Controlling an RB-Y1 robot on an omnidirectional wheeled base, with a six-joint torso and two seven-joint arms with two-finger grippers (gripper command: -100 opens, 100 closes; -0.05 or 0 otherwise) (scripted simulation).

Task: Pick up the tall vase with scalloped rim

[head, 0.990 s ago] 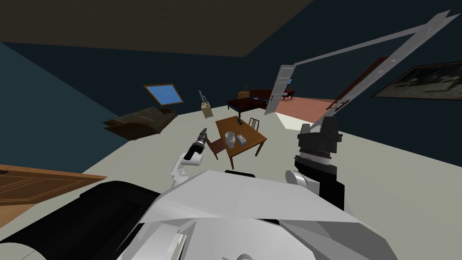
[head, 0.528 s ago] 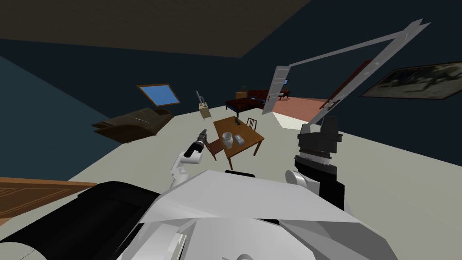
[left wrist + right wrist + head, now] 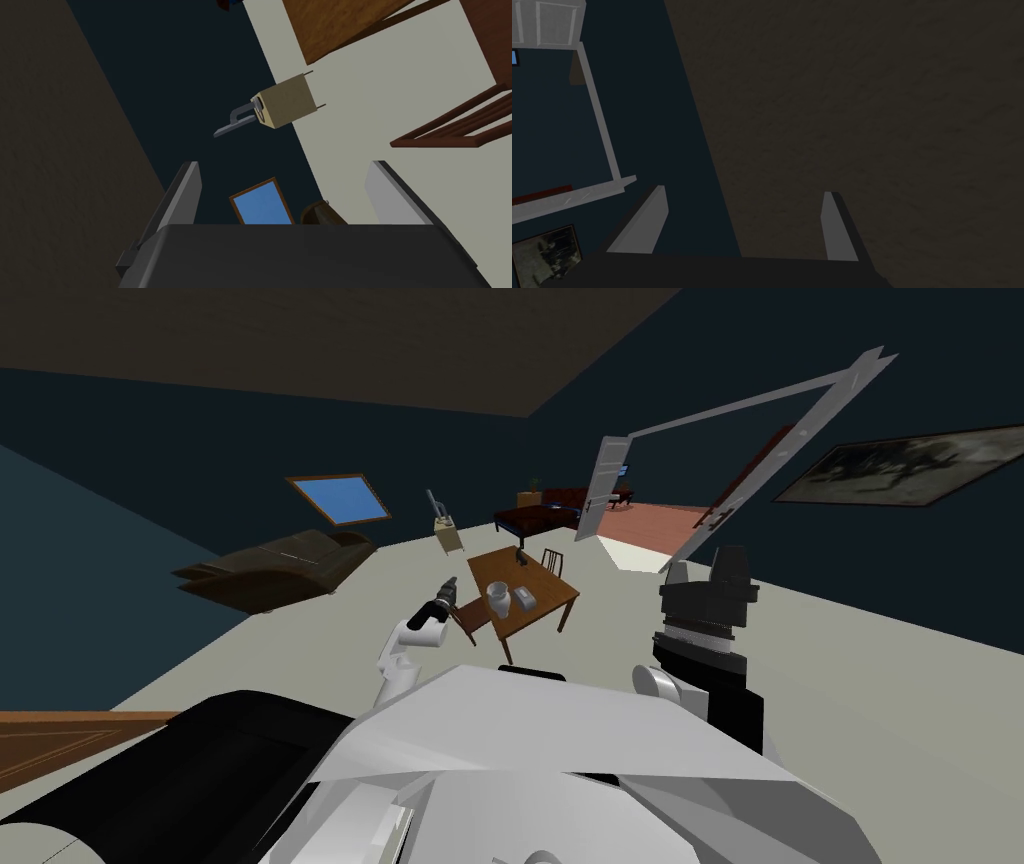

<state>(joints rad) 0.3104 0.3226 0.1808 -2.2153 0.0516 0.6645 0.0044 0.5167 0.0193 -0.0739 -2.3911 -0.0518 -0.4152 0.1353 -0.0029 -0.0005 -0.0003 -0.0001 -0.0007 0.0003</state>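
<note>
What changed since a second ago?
Only my own view swung: everything slid left in the head picture, so I turned and the things did not move. The vase stays on the table, untouched. Left hand and right hand stay open and empty.

So the right claw (image 3: 744,191) is seen from just behind, with its dark body (image 3: 722,272) laid along the edge and the two light grey fingers (image 3: 643,225) spread wide apart. Most of what's behind them is taken up by a dim brownish ceiling (image 3: 862,100), which is met by a dark blue wall (image 3: 652,100). A white door frame (image 3: 599,120) is set against that wall, with a white panelled door (image 3: 549,22) at its far end. A dark framed picture (image 3: 544,255) can be made out near one finger, and a thin reddish strip (image 3: 542,195) is tucked just inside the frame.
</note>
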